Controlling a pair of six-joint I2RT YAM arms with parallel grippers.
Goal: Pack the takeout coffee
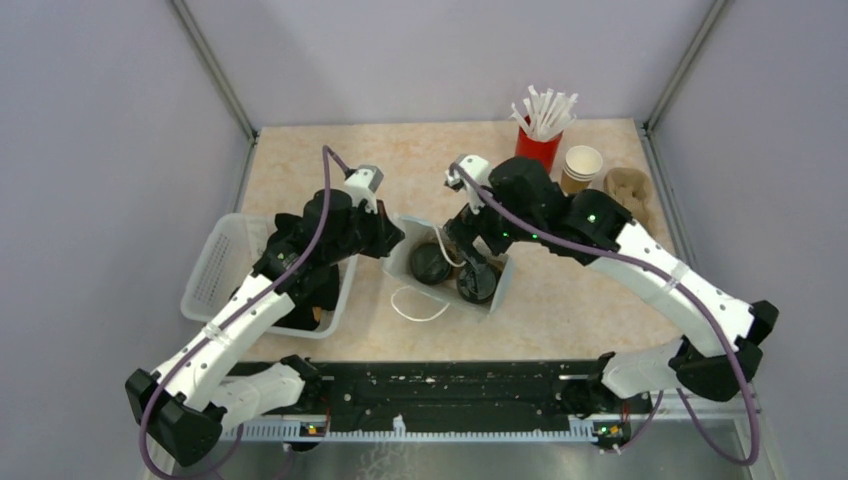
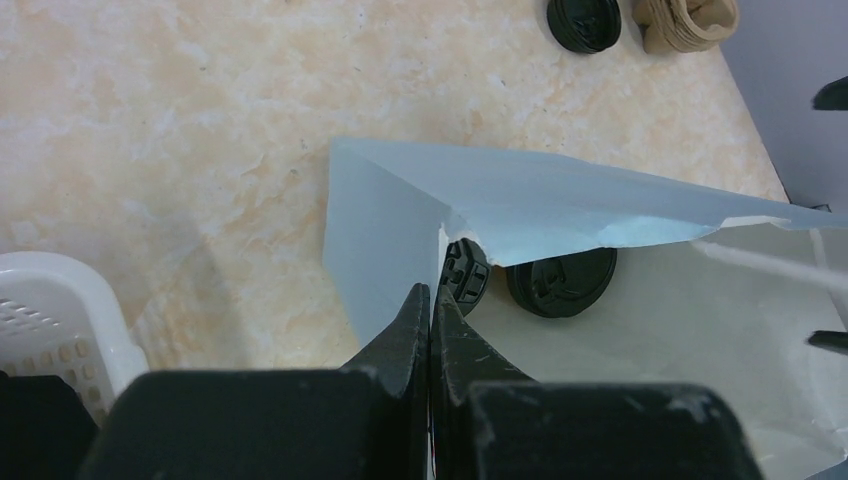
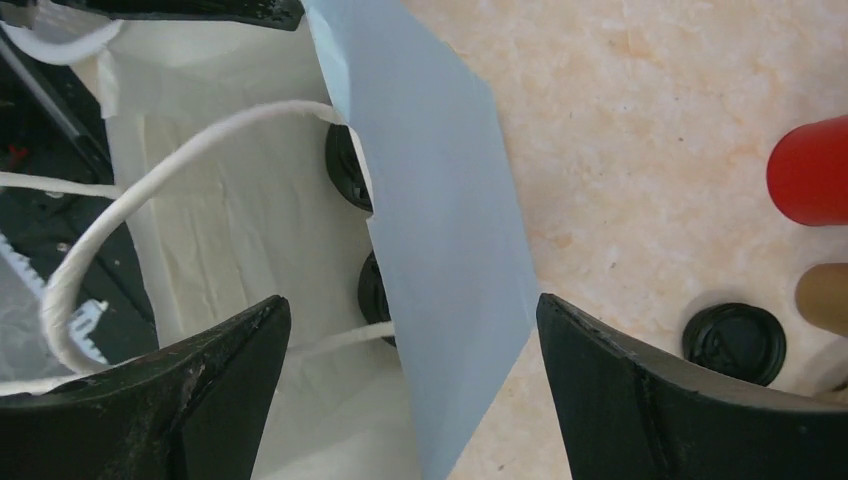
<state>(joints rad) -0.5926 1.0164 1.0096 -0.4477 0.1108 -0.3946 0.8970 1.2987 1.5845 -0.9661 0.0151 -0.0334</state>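
Right wrist view: my right claw (image 3: 412, 300) gapes wide astride the bag (image 3: 440, 200) edge, cups (image 3: 345, 175) just inside; left claw (image 2: 432, 298) pinches it.

Legible text: none in any of the three views.

Bag (image 2: 560, 200): plain pale blue outside and white inside, with no print that can be read.

Lid (image 2: 465, 272) inside the bag: raised moulding on top. Only shapes show; no letters or numbers can be made out.

Loose lid (image 3: 735, 343) on the desk (image 3: 620, 100): embossing too faint to read.
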